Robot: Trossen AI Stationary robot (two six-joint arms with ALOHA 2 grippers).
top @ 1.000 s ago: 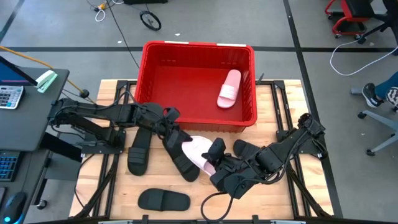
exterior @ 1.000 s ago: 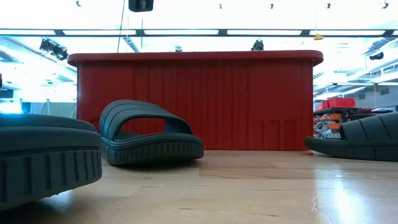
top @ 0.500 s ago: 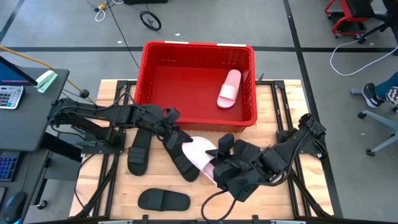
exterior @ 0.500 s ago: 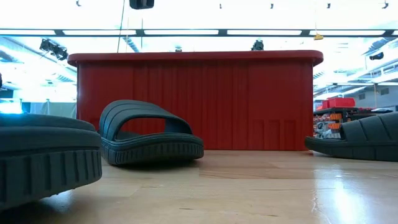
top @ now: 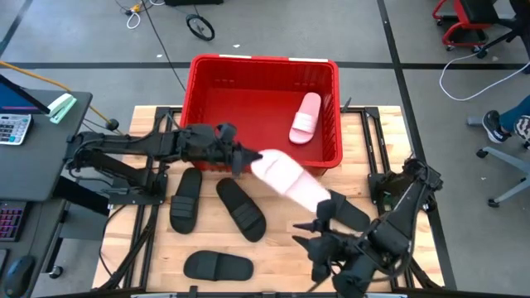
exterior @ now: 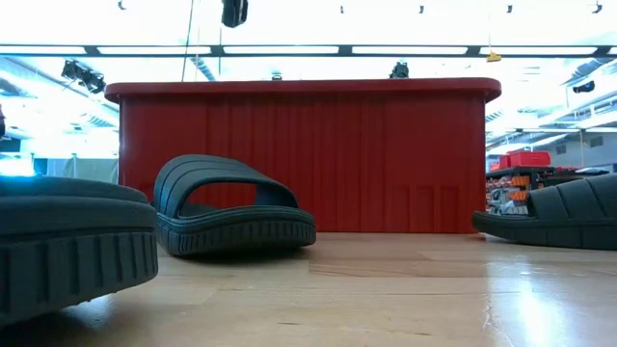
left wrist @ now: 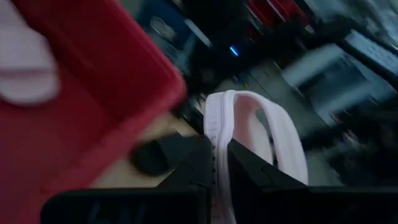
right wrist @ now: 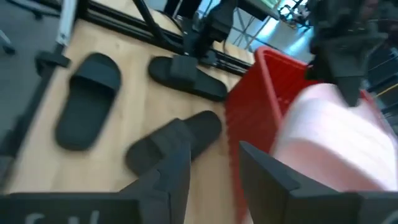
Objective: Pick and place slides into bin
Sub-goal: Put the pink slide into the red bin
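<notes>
My left gripper [top: 242, 159] is shut on a pale pink slide [top: 287, 179], which it carries in the air just before the near wall of the red bin [top: 199, 108]. A second pink slide [top: 305, 117] lies sole-down inside the bin. My right gripper [top: 319, 232] stands open nearer the table's front edge, right of centre, with nothing between its fingers [right wrist: 168, 168]. Three black slides [top: 185, 199] [top: 241, 209] [top: 218, 265] lie flat on the table, and another black slide [top: 348, 213] lies beside the right arm. My left gripper pinches the pink slide's sole by its thin edge [left wrist: 215, 140] at the end nearest the arm, between its two fingers. The fingers come about level from the table's left. The slide is lifted clear and sticks out past the fingers toward the right, its strap [left wrist: 283, 134] arching to one side.
The wooden table [top: 149, 240] has dark frame rails along both sides. A desk with a keyboard and a calculator [top: 12, 128] stands at the left. In the low view a black slide [exterior: 231, 207] lies in front of the bin's wall [exterior: 386, 154].
My right gripper has opened, let go of the pink slide, rolled, and drawn back toward the table's near edge. My left gripper has swung toward the bin, keeping its hold. The pink slide is still clear of the table and now points toward the right.
</notes>
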